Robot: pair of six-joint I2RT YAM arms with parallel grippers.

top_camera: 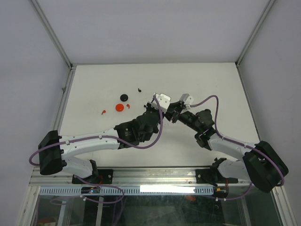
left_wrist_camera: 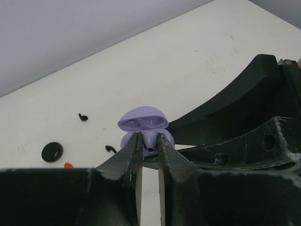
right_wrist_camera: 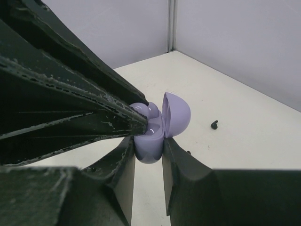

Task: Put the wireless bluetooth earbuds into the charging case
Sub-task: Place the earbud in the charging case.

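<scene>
My right gripper (right_wrist_camera: 148,145) is shut on the base of the pale purple charging case (right_wrist_camera: 149,149), held above the table with its lid (right_wrist_camera: 177,114) open. My left gripper (left_wrist_camera: 149,137) is shut on a pale purple earbud (left_wrist_camera: 150,141) and holds it at the case's open top (left_wrist_camera: 142,121). In the top view the two grippers (top_camera: 157,107) (top_camera: 173,112) meet at the table's middle and hide the case. Black earbuds (left_wrist_camera: 83,117) (left_wrist_camera: 110,149) lie on the table beyond.
A round black case (top_camera: 124,97) and a red case (top_camera: 119,107) lie left of the grippers, with small red earbuds (top_camera: 104,111) beside them. One black earbud (top_camera: 139,89) lies farther back. Grey walls enclose the white table (top_camera: 211,84).
</scene>
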